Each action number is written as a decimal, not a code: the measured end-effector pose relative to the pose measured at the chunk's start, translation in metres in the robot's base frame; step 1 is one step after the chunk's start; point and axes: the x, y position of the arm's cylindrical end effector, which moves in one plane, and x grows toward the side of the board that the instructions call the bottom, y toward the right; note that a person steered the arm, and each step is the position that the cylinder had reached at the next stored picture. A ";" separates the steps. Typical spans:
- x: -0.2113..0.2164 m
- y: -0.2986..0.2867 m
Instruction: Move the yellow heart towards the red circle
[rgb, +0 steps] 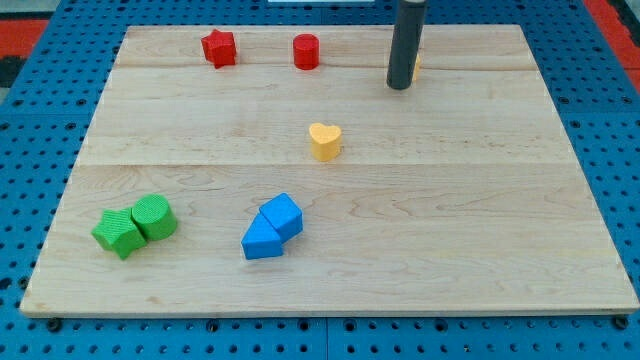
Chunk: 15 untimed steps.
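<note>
Camera view. Wooden table (480, 250) seen whole, on a blue pegboard (30, 200).

Landmark: yellow heart (324, 141), near the table's centre, upright, touching nothing.

Red circle (306, 51) well apart from the heart, toward the view's top and slightly to the view's left, near the table's far edge. Red star (219, 47) further to the view's left on the same line, apart from the circle.

My tip (400, 86) toward the view's top and right of the heart, clear of it, resting at table level. A sliver of yellow-orange visible just behind the rod on its right side; shape not determinable.

2 blue blocks (272, 228), touching each other, below the heart toward the view's bottom-left. 2 green blocks (134, 225), touching each other, far to the view's bottom-left.

No claw fitted; rod only, holding nothing.
</note>
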 end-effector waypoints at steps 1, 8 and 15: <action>-0.029 0.023; 0.152 -0.102; 0.048 -0.103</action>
